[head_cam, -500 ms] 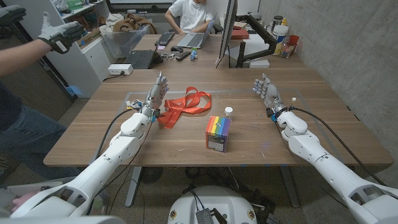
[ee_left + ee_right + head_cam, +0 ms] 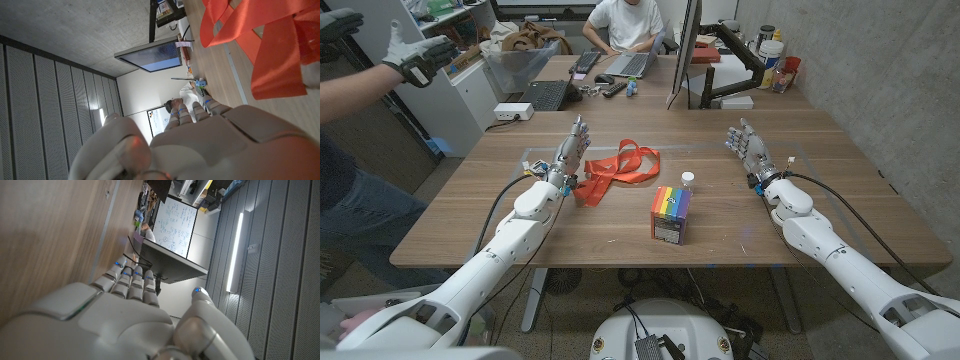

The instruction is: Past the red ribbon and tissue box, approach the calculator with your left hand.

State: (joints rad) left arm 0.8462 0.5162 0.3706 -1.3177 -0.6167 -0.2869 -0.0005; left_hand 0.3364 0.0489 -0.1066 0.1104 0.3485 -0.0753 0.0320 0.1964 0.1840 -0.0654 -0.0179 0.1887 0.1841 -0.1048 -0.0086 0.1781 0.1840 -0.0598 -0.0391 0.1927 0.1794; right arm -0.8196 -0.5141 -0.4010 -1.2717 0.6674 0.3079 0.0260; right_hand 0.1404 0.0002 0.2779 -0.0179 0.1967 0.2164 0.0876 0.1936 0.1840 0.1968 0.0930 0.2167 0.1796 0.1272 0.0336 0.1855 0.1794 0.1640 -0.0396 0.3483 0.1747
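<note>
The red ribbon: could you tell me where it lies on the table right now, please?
In the head view the red ribbon lies left of centre on the wooden table, right beside the left hand, with the rainbow-topped box nearer the robot.

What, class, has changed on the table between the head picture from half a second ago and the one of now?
Nothing has visibly changed. The left hand stands beside the red ribbon with fingers apart, holding nothing; the right hand is likewise open and empty. The rainbow-topped box and the small white-capped bottle sit where they were.
</note>
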